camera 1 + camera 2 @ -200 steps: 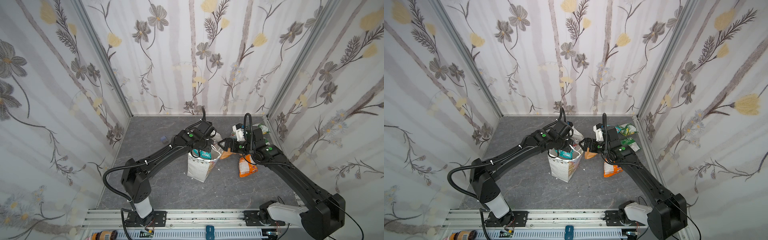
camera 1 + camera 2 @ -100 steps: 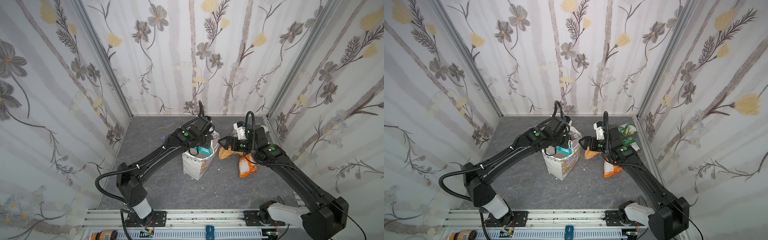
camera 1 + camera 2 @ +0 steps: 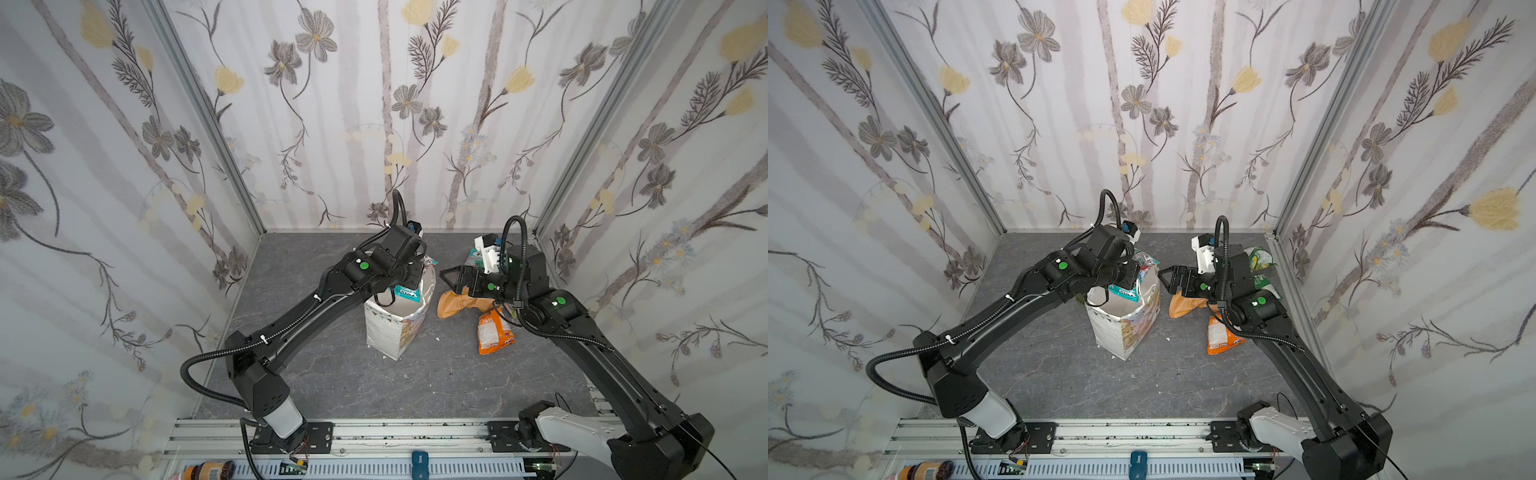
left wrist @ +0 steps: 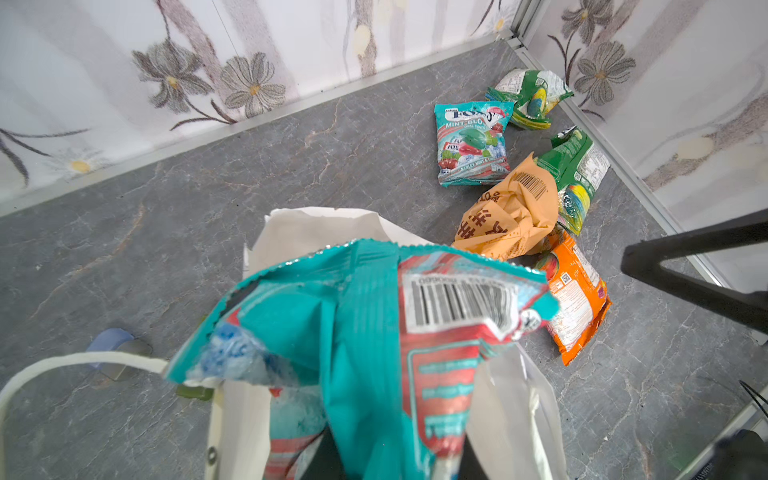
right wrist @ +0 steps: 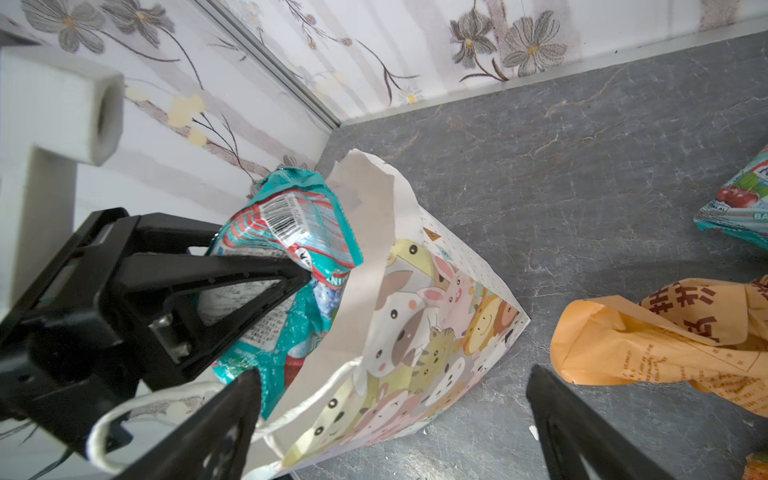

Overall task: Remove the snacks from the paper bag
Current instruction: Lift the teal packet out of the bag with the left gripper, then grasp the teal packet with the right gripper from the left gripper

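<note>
The white paper bag point(image 3: 394, 330) point(image 3: 1126, 328) with cartoon animals stands mid-table, mouth open. My left gripper point(image 3: 409, 286) point(image 3: 1126, 286) hovers at its mouth, shut on a teal snack packet point(image 4: 365, 316) point(image 5: 291, 232) whose lower end still hangs inside the bag point(image 5: 415, 324). My right gripper point(image 3: 448, 277) point(image 5: 392, 374) is open and empty, just right of the bag. On the table lie a tan packet point(image 4: 507, 216), an orange packet point(image 4: 575, 299), a teal packet point(image 4: 471, 143) and two green packets point(image 4: 530, 97) point(image 4: 577, 174).
A small blue block point(image 4: 110, 338) and a green block point(image 4: 193, 392) lie on the table left of the bag. The flowered walls enclose the table on three sides. The loose packets crowd the back right corner. A metal rail point(image 3: 374, 432) runs along the front.
My left gripper has risen and drawn the teal packet up to the bag's mouth. The bag shifted slightly left. My right gripper stayed open and rose slightly.
</note>
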Robot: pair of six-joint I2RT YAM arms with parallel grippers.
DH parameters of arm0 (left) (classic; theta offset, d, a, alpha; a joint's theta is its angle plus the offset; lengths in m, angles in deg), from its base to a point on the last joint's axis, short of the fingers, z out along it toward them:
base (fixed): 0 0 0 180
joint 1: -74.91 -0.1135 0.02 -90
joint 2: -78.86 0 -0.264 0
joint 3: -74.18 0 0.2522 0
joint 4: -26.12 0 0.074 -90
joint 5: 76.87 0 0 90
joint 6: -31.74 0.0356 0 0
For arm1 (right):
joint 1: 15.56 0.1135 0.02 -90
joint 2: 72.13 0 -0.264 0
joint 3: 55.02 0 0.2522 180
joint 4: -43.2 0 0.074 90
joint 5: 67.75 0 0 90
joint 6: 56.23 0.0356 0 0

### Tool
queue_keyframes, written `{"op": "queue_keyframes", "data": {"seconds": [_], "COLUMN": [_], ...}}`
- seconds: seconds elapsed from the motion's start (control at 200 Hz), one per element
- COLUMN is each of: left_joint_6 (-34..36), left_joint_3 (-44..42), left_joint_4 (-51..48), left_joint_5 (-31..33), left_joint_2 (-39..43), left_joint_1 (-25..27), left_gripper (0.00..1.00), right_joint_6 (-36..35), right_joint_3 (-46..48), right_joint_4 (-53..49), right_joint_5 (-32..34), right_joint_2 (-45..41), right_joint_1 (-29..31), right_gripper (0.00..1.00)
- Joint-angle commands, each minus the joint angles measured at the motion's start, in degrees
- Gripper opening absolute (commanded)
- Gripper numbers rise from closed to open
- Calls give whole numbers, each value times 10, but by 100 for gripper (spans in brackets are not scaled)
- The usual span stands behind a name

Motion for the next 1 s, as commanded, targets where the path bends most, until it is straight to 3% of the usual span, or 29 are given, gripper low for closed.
{"op": "queue_keyframes", "data": {"seconds": [0.0,0.165,0.395,0.749,0.949,0.994], "left_joint_6": [19,31,56,123,159,164], "left_joint_3": [20,41,48,55,53,51], "left_joint_4": [-2,-5,11,48,65,68], "left_joint_5": [30,32,-31,-63,-38,-26], "left_joint_2": [9,24,58,82,79,77], "left_joint_1": [1,1,5,75,108,113], "left_gripper": [0,0,0,0,0,0], "right_joint_6": [12,35,76,129,140,144], "right_joint_3": [-8,-11,-23,-33,-22,-18], "right_joint_4": [32,64,121,191,208,217], "right_joint_5": [-5,-10,-37,-134,-158,-164], "right_joint_2": [-16,-47,-74,-50,-43,-43], "right_joint_1": [1,0,-1,1,6,7], "right_gripper": [100,100,100,98,90,84]}}
